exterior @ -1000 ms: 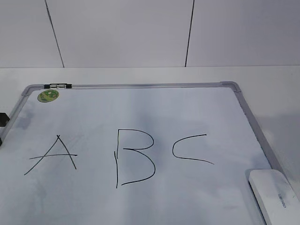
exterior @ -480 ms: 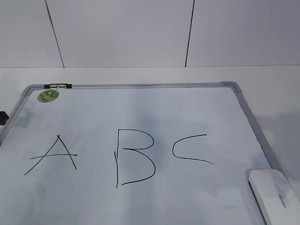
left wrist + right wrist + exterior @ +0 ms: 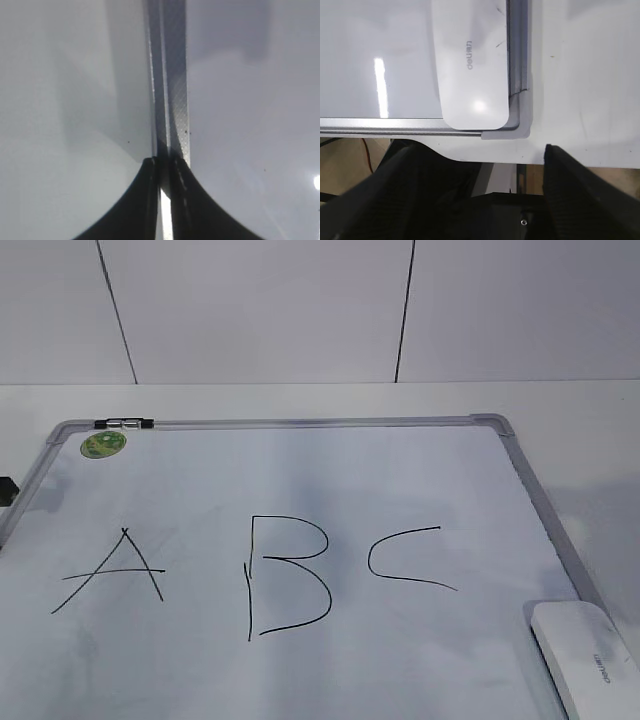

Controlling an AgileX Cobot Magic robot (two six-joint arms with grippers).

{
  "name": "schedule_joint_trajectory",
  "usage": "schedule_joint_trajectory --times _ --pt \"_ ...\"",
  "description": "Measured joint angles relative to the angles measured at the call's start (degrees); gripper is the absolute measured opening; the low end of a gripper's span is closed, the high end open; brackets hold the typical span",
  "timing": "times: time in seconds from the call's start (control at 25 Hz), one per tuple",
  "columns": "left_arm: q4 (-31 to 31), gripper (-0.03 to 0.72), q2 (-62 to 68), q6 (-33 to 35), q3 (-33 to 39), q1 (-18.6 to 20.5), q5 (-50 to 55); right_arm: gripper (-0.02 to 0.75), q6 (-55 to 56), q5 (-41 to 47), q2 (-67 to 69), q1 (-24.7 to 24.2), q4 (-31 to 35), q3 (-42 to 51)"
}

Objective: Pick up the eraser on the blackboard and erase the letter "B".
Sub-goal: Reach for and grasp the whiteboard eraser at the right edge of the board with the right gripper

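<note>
The blackboard (image 3: 300,423) lies flat on the table with A, B and C written on it. The letter "B" (image 3: 287,576) is whole, in the middle. The white eraser (image 3: 586,656) rests on the board's near right corner; in the right wrist view the eraser (image 3: 472,65) lies just ahead of my right gripper (image 3: 480,155), whose jaws stand wide apart and empty, short of the board's corner. My left gripper (image 3: 164,161) is shut on the board's silver frame (image 3: 175,100); only a black tip of the left gripper (image 3: 6,491) shows at the far left of the exterior view.
A round green sticker (image 3: 103,444) and a black-and-silver clip (image 3: 124,424) sit at the board's far left corner. White table (image 3: 570,410) surrounds the board, with a tiled wall behind. Below the table's near edge (image 3: 570,159) the right wrist view shows a wooden floor and a red cable.
My left gripper's jaws have closed on the frame; the lower black finger at the left edge of the exterior view has gone from sight. The eraser and letters are unchanged.
</note>
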Motion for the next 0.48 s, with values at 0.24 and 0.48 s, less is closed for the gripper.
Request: schedule_joint_trajectory --times 0.24,0.48 --pt "-0.2 0.019 0.0 0.0 0.0 0.0 0.0 0.589 2.2 0.0 4.1 0.0 -0.9 0.0" --pt "-0.2 0.019 0.0 0.0 0.0 0.0 0.0 0.589 2.3 -1.9 9.3 0.0 -0.3 0.0"
